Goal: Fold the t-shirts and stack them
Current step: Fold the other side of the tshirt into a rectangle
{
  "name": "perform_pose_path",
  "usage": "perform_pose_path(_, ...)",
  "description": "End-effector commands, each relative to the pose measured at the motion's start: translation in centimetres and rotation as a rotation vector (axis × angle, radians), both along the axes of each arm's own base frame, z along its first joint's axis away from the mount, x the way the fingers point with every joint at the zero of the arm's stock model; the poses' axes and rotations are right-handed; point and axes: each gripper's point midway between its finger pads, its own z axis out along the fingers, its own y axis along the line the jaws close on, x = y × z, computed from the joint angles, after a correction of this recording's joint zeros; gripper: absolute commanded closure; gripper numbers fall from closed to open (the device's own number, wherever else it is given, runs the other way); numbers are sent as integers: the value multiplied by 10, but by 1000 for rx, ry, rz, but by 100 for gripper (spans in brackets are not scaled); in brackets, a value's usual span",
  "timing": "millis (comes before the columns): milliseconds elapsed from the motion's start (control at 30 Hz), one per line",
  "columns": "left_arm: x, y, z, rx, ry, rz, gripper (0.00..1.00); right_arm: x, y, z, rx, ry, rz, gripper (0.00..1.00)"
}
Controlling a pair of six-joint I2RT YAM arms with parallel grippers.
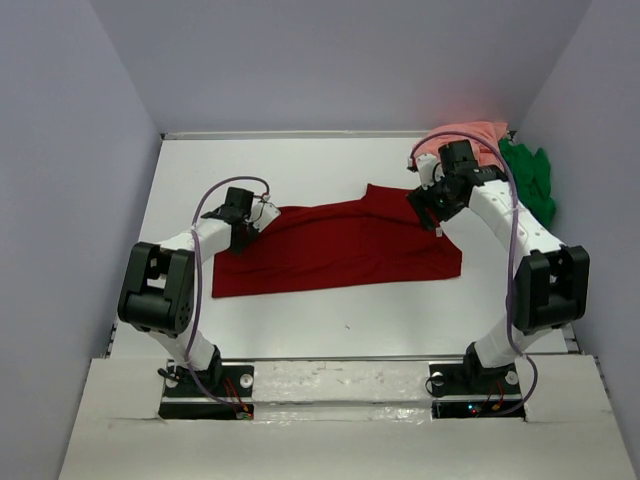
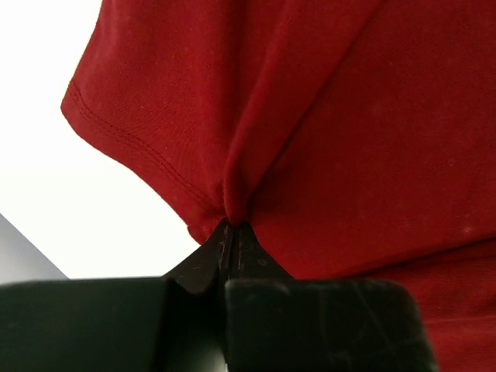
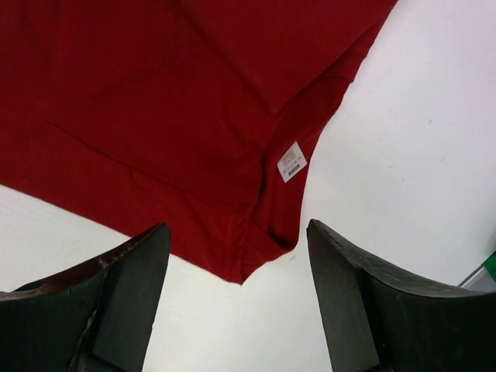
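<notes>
Centre of frame: dark red t-shirt [image 1: 340, 245] lies folded in half lengthwise.
Left arm: left gripper [image 2: 232, 236] is clamped on its hem, frame left.
Right arm: right gripper [image 3: 236, 232] has its fingers apart over the shirt's corner.
Upper right: salmon pink t-shirt [image 1: 465, 135] and green t-shirt [image 1: 530, 180] lie heaped, untouched.
Stack: none yet.

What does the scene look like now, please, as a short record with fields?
red shirt: folded in half lengthwise on the middle of the table
left claw: shut, pinching the red shirt near its left end
right claw: open, over the red shirt's right corner, holding nothing
pink shirt: bunched at the table's far right corner
green shirt: bunched just right of the pink shirt
stack: not started
</notes>
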Motion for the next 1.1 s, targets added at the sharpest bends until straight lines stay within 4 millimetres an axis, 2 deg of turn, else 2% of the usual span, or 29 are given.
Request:
perform_pose_path(0, -2, -2, -1, 15, -8, 7, 98, 45, 17, 19, 54, -151, 14, 24)
perform_pose_path(67, -2, -3, -2, 17, -8, 9, 98, 60, 20, 24, 58, -185, 16, 24)
perform_pose_path(100, -2, -1, -2, 26, -9, 13, 97, 74, 23, 36, 67, -225, 14, 24)
perform_pose_path(133, -2, -2, -3, 28, -8, 12, 97, 83, 25, 39, 71, -238, 12, 24)
perform_pose_path(167, -3, -2, -3, 32, -6, 11, 96, 92, 27, 26, 68, -214, 12, 24)
perform_pose_path(200, -4, -1, -5, 38, -1, 13, 85, 106, 30, 37, 78, -246, 9, 25)
perform_pose_path(233, -4, -1, -5, 39, -2, 12, 77, 113, 32, 36, 82, -249, 8, 25)
perform_pose_path(267, -4, -1, -6, 41, -1, 13, 72, 119, 37, 22, 93, -219, 15, 25)
perform_pose_path(300, -5, -1, -6, 41, 0, 9, 62, 130, 41, 29, 111, -243, 16, 26)
perform_pose_path(333, -5, -1, -6, 41, -1, 8, 57, 136, 44, 27, 121, -241, 18, 27)
perform_pose_path(367, -4, -1, -5, 40, -6, 10, 54, 141, 47, 25, 131, -238, 21, 27)
perform_pose_path(400, -4, -1, -4, 40, -9, 9, 52, 147, 51, 10, 142, -211, 28, 27)
perform_pose_path(433, -2, -2, -1, 38, -19, 8, 49, 152, 54, 8, 149, -207, 27, 27)
perform_pose_path(467, -1, -1, 1, 38, -25, 10, 48, 159, 58, 14, 167, -218, 37, 28)
perform_pose_path(500, 0, -1, 3, 37, -32, 13, 46, 164, 60, 10, 169, -215, 40, 28)
perform_pose_path(533, 3, -2, 7, 35, -42, 12, 45, 167, 61, -3, 167, -189, 40, 29)
perform_pose_path(567, 6, -2, 12, 38, -54, 14, 44, 174, 64, 2, 176, -201, 50, 29)
perform_pose_path(600, 8, 0, 15, 45, -59, 13, 44, 176, 65, -13, 171, -171, 50, 30)
perform_pose_path(700, 17, 3, 30, 56, -92, 20, 43, 186, 68, -19, 175, -174, 62, 30)
perform_pose_path(767, 21, 7, 40, 55, -108, 25, 43, 189, 70, -34, 173, -148, 68, 30)
perform_pose_path(833, 29, 13, 59, 27, -151, 45, 43, 195, 69, -38, 165, -148, 66, 31)
perform_pose_path(900, 36, 21, 79, -11, -192, 68, 41, 195, 70, -50, 160, -125, 69, 32)
perform_pose_path(1067, 41, 33, 103, -44, -234, 101, 40, 187, 70, -67, 162, -81, 81, 33)
